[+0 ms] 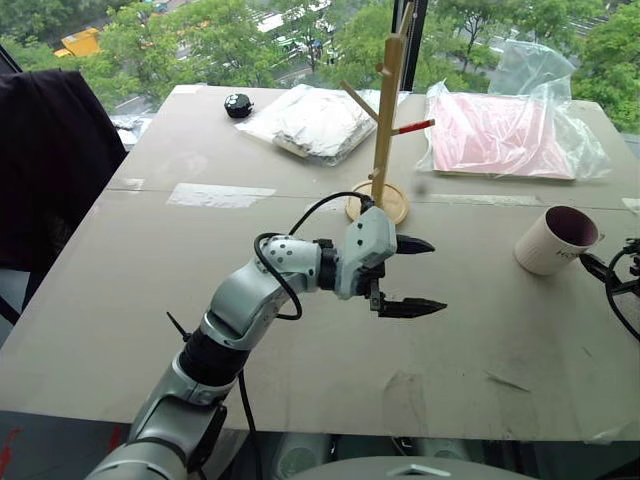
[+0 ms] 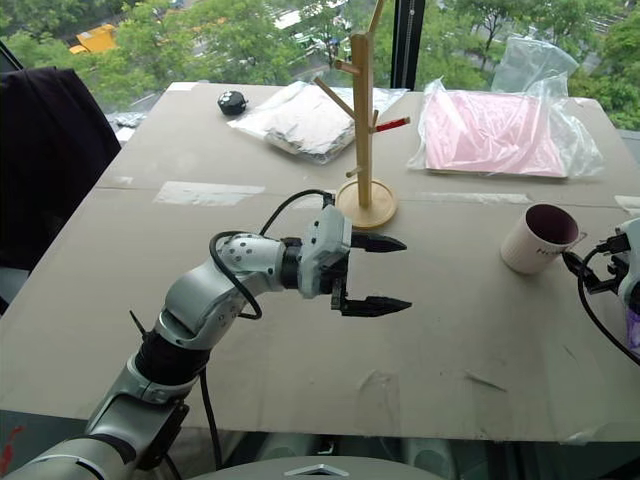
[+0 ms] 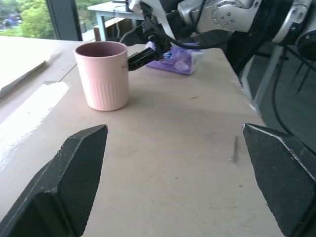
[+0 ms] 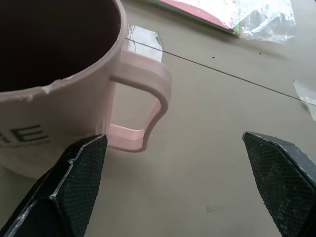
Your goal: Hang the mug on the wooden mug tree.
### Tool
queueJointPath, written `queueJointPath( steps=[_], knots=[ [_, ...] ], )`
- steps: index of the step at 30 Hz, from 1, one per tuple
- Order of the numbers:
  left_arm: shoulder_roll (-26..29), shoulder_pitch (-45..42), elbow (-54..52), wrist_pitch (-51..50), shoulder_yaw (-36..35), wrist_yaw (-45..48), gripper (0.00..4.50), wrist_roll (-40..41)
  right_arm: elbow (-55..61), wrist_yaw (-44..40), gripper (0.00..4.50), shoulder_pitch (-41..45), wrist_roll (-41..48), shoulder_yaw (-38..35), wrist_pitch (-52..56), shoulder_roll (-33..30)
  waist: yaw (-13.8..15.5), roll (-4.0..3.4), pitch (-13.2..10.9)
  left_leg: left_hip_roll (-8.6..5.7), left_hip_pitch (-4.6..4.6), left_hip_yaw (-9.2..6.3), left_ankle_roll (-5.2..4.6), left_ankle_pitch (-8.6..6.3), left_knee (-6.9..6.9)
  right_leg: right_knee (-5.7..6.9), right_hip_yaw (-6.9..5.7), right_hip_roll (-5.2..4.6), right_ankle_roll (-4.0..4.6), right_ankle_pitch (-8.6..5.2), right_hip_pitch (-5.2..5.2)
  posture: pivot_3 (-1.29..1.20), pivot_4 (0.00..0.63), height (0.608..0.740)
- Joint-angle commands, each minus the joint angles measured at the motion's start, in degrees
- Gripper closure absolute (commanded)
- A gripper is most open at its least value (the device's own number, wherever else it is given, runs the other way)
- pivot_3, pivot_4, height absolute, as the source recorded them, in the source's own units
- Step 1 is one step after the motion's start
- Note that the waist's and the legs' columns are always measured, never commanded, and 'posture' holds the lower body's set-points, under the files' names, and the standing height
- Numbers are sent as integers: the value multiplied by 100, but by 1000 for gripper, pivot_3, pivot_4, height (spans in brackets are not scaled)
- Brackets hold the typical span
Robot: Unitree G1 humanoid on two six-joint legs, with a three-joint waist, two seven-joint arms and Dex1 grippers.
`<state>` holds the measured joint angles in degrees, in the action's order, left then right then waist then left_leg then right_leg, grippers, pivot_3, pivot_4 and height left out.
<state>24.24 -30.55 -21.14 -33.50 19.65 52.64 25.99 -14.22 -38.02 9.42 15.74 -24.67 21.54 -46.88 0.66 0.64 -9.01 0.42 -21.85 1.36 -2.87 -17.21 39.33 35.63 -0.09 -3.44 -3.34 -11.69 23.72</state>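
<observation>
Mug (image 1: 553,241) stands upright on the surface (image 1: 200,290) near its right edge, maroon inside, handle (image 4: 148,98) free, lettering on its side. Right gripper (image 4: 173,192) sits just beside the mug with fingers spread wide, one finger (image 4: 69,182) close under the handle, nothing held; touching or not, cannot tell. Left gripper (image 1: 408,275) hovers over the middle of the surface, pointing toward the mug, jaws wide apart and empty. Wooden mug tree (image 1: 385,120) stands upright behind the left gripper, round base on the surface, pegs bare, one red-tipped peg (image 1: 415,127). Behind it, a clear bag with white contents (image 1: 310,120), a pink packet in plastic (image 1: 500,135). Purple packet (image 3: 180,58) lies near the mug.
</observation>
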Motion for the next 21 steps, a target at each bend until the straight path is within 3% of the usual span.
queueJointPath(
  steps=[1, 8, 20, 21],
  knots=[
    [-47, 40, -377, -69, -68, -217, 0, -6, -656, -238, 61, 516, 137, 8, -425, 49, -9, -3, -1, 1, 2, 0, 0, 0, -1, 1, 0, 2, 0, 0, 0, 0, 150, 740],
    [-41, 27, -365, -19, -25, -316, 0, -79, -2096, -1191, 61, 1244, 297, 325, -745, 167, -4, -7, -1, 2, 5, 1, 1, 1, 1, 7, 2, 4, 0, 1, -1, 0, 150, 740],
    [-60, 38, -342, 63, -24, -296, 0, -179, -4640, -1838, 61, 2530, -20, 572, -2202, 233, -28, -10, -3, 1, 5, 8, 24, 14, 0, 4, 8, 3, -1, 2, -1, 0, 150, 740],
    [-64, 40, -338, 72, -27, -297, 0, -186, -4753, -1877, 567, 2587, -67, 620, -2294, 244, -37, -10, -3, 1, 6, 9, 26, 15, 0, 4, 9, 2, -1, 2, -1, 0, 150, 740]
  ],
)
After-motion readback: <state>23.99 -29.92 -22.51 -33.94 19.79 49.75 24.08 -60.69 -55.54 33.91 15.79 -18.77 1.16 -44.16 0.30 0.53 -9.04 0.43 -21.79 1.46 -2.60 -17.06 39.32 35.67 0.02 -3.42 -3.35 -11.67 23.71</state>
